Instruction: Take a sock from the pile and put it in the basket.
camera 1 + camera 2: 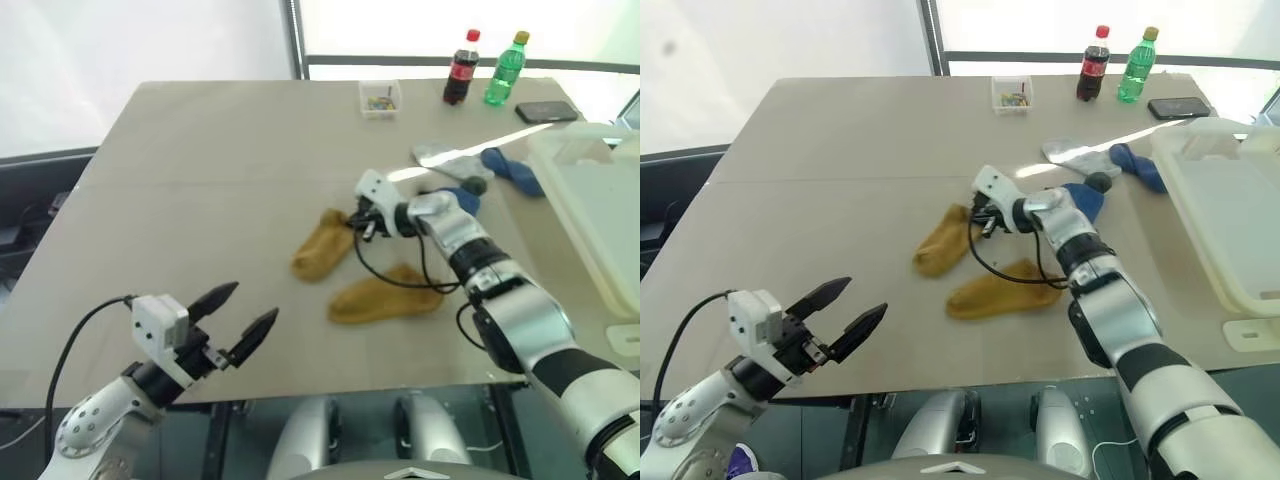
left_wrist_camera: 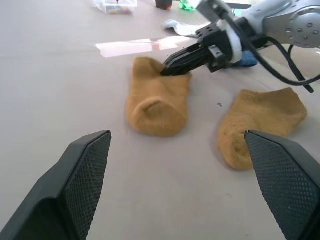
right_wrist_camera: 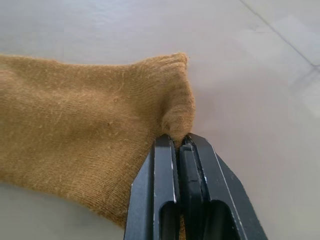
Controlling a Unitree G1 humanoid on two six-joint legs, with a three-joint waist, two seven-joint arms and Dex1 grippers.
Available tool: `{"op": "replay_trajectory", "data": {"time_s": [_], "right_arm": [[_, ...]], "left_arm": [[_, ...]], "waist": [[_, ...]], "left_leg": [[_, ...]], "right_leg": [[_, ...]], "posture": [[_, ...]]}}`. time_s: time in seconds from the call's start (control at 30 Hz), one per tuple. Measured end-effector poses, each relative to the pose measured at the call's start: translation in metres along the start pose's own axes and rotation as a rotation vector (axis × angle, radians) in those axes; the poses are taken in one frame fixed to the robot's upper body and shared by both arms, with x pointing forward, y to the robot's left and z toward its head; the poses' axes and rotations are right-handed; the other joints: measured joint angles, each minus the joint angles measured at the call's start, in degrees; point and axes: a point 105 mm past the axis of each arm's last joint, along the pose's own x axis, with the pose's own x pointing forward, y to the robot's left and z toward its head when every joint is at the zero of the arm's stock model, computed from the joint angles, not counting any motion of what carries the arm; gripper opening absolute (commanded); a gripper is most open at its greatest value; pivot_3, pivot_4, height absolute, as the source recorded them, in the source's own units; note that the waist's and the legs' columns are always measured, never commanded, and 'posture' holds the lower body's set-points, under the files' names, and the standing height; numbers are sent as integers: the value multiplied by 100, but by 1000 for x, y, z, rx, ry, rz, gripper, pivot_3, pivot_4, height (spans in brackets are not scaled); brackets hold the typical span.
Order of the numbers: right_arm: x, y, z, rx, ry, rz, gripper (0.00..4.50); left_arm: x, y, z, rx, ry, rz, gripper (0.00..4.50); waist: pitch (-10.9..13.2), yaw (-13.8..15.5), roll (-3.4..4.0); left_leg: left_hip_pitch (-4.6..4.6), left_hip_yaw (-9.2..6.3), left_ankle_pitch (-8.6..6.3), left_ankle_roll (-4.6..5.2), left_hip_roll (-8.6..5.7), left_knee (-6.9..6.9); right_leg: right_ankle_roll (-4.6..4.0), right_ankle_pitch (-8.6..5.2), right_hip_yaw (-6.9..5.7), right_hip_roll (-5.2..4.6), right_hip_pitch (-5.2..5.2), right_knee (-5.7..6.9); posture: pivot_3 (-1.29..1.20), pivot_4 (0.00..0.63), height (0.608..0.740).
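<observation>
A mustard yellow sock (image 1: 322,246) lies flat mid-table, and my right gripper (image 1: 353,223) is shut on its cuff edge, which bunches up between the black fingers (image 3: 165,165). A second mustard sock (image 1: 385,296) lies just nearer, under the right forearm. What is left of the pile sits behind the right wrist: a light grey sock (image 1: 448,158), a blue sock (image 1: 511,169) and a darker blue one (image 1: 463,197). The basket (image 1: 588,196), whitish and thick-rimmed, stands at the table's right edge. My left gripper (image 1: 252,304) hovers open and empty over the front left of the table.
A small clear box (image 1: 380,98) of colourful bits, a cola bottle (image 1: 461,68), a green bottle (image 1: 505,70) and a dark phone (image 1: 546,111) line the far edge. A black cable (image 1: 385,275) loops from the right wrist over the nearer sock.
</observation>
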Motion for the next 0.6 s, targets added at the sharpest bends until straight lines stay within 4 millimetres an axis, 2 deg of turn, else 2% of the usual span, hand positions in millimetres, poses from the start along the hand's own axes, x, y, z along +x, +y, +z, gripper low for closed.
{"op": "replay_trajectory", "data": {"time_s": [0.17, 0.23, 0.3, 0.43, 0.6], "right_arm": [[-21, 10, -12, 163, 16, -188, 130], [-23, 15, -13, 202, 27, -236, 130], [-30, 19, -16, 248, 51, -288, 130], [-37, 27, -18, 267, 90, -319, 130], [-43, 28, -22, 292, 75, -354, 130]], "left_arm": [[24, 3, -1, -41, -4, -32, 4500], [33, 4, -3, -60, 1, -35, 4500], [52, 8, -4, -102, 2, -23, 4500], [76, 13, -7, -174, 23, 5, 4500], [93, 12, -11, -204, 78, -7, 4500]], "waist": [[-10, 65, 8], [-11, 74, 9], [-13, 113, 8], [-20, 86, -3], [-20, 88, -4]], "left_leg": [[4, -1, -8, 15, 1, 0], [6, -1, -8, 15, 0, 2], [7, -5, -7, 17, -6, 7], [17, -3, -6, 16, -8, 7], [18, -4, -2, 12, -5, 6]], "right_leg": [[4, 2, -5, -1, -1, 5], [5, 3, -6, 4, -1, 8], [6, 3, -13, 21, 4, 9], [17, 9, -9, 28, 17, 6], [17, 8, -8, 41, 25, 6]], "posture": [[0, 150, 729], [0, 150, 729], [0, 150, 729], [0, 150, 729], [0, 150, 729]]}}
